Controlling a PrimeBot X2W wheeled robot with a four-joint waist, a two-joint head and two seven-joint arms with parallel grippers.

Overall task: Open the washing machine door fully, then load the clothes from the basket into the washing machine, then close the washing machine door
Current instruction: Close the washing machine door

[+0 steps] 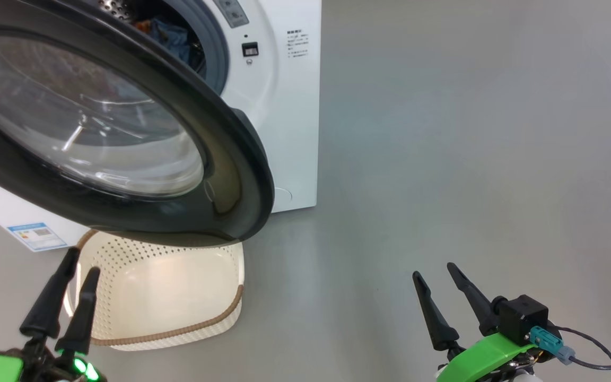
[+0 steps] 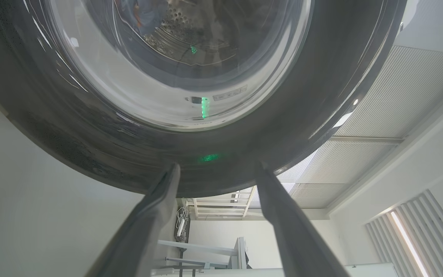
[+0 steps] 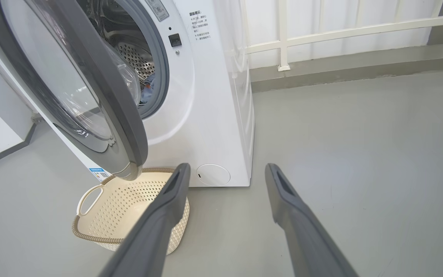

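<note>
Door point(image 1: 242, 175) is hanging ajar over the empty basket point(image 1: 178, 331), clothes point(image 1: 170, 34) lying in the drum point(image 3: 131, 57), left pincer point(image 1: 84, 260) and right pincer point(image 1: 434, 269) gaping empty; a glancing push is risking slipping off its glossy rim.

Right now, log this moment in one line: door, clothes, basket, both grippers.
washing machine door open | clothes inside washing machine | basket empty | left gripper open, empty, below door rim | right gripper open, empty
</note>
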